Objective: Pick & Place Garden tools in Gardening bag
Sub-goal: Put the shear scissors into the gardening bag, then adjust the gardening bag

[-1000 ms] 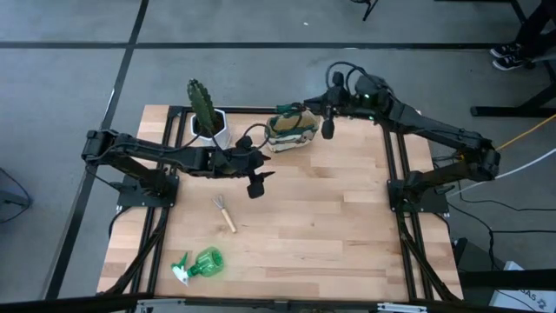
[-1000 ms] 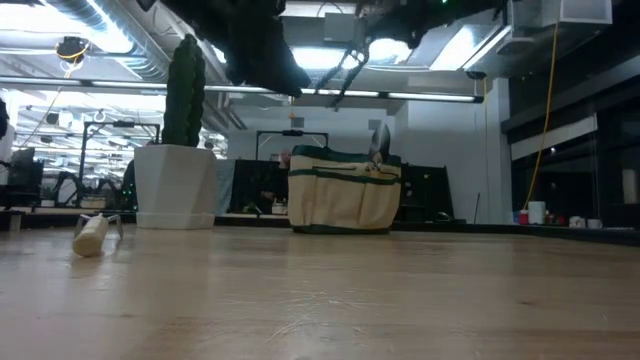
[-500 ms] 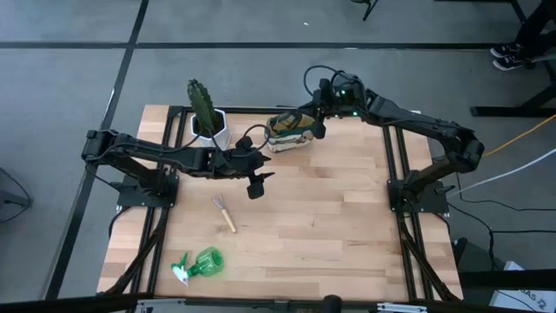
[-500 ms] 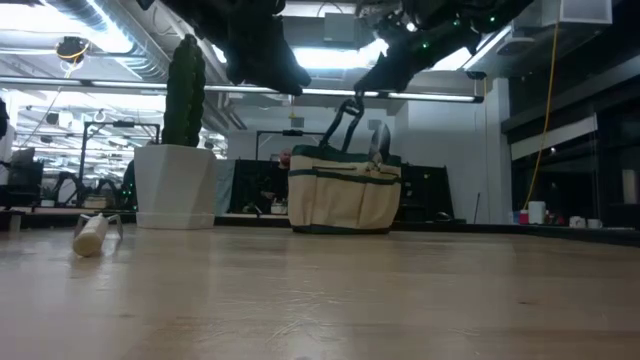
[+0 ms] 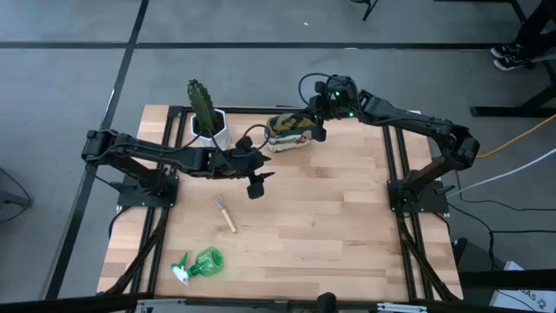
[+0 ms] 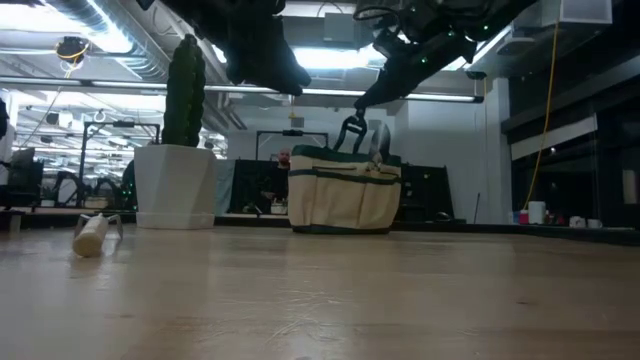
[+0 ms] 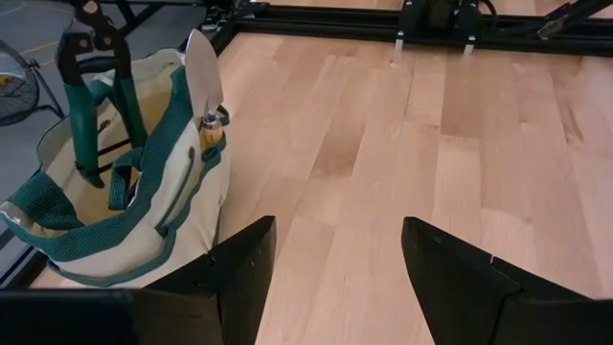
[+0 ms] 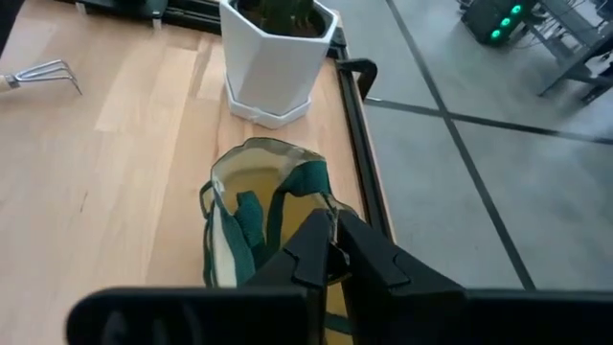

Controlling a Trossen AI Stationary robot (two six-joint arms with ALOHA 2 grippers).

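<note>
The gardening bag (image 5: 289, 130), cream with green trim, stands near the table's far edge. A silver trowel (image 7: 203, 72) sticks blade-up out of its side pocket. My right gripper (image 6: 362, 104) hangs over the bag's mouth, shut on the black pruners (image 7: 93, 67). My left gripper (image 7: 335, 259) hovers open and empty above the table's middle (image 5: 255, 181), near the bag. The wooden-handled rake (image 5: 224, 213) lies flat on the table. The green spray bottle (image 5: 201, 263) lies on its side near the front left. My right gripper pinches the pruners' upper end (image 6: 354, 120) between its two shut fingers. It comes slanting down from the table's right. The pruners hang below the fingertips, their lower ends (image 7: 101, 144) down inside the bag's mouth. I cannot tell whether they touch the bag.
A green cactus in a white hexagonal pot (image 5: 209, 126) stands at the far edge, just left of the bag. Bare wooden table (image 5: 330, 217) lies on the right and in front.
My right gripper has sunk and gone toward the table's left, over the bag, tipping further down. The pruners, which hung well above the bag, now reach into its mouth.
</note>
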